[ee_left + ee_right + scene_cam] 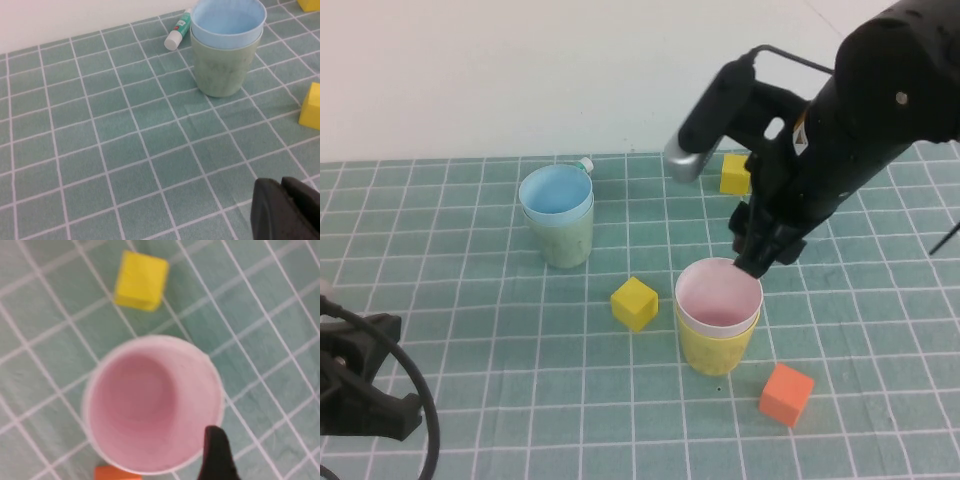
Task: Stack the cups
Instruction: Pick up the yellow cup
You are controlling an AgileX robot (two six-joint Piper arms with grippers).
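The pink cup (717, 293) sits nested inside the yellow cup (716, 347) at the table's front middle. The light blue cup (554, 190) sits nested inside the sage green cup (563, 238) at the back left; both show in the left wrist view, blue (227, 20) in green (222, 67). My right gripper (756, 262) hangs just over the pink cup's far right rim, and its tip overlaps that rim (150, 400) in the right wrist view. My left gripper (287, 200) is shut and empty, raised at the front left (390, 405), far from the cups.
A yellow cube (635, 302) lies left of the pink-yellow pair, an orange cube (786, 393) to their front right, another yellow cube (734, 173) behind the right arm. A small white-and-green tube (585, 165) lies behind the blue-green pair.
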